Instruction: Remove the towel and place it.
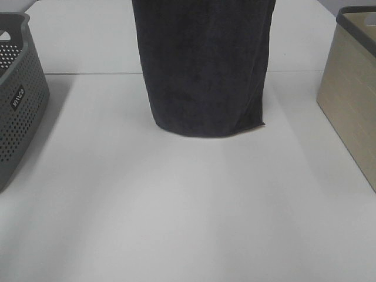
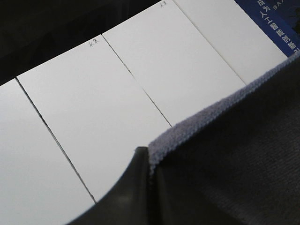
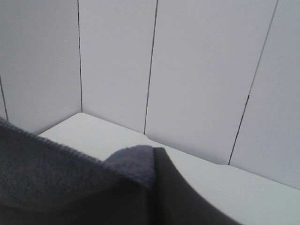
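- While both of its upper corners are pinched, the towel [image 1: 202, 64] hangs straight down below the jaws as one dark sheet. Its top runs out of the high view.
- Holding it at two points lets the cloth fall spread rather than bunched, which is probably why both arms share it.
- The left gripper [image 2: 149, 161] is clamped on the towel. The paler hem [image 2: 211, 115] runs away from the pinch, and the cloth drops off to one side of the dark finger.
- The right gripper [image 3: 152, 159] is likewise closed on the towel, with a small tuft of terry standing just past the fingertip.
- Far below the jaws, the bottom edge curves across the table [image 1: 176, 205] and ends in a sharp lower corner [image 1: 262, 124] (whether it touches the surface or hangs just above it cannot be told).
- Out to the left jaws' side stands a grey perforated basket [image 1: 20, 100]; out to the right jaws' side, a beige bin [image 1: 352, 88]. Both are well apart from the cloth, with bare table between them.
- Behind the jaws, the wrist views show mostly white wall panels [image 3: 201, 70], so nothing crowds the grips.
- Either container would be a sideways carry, and judging by how low the cloth hangs, its trailing edge could catch a rim unless it is raised.
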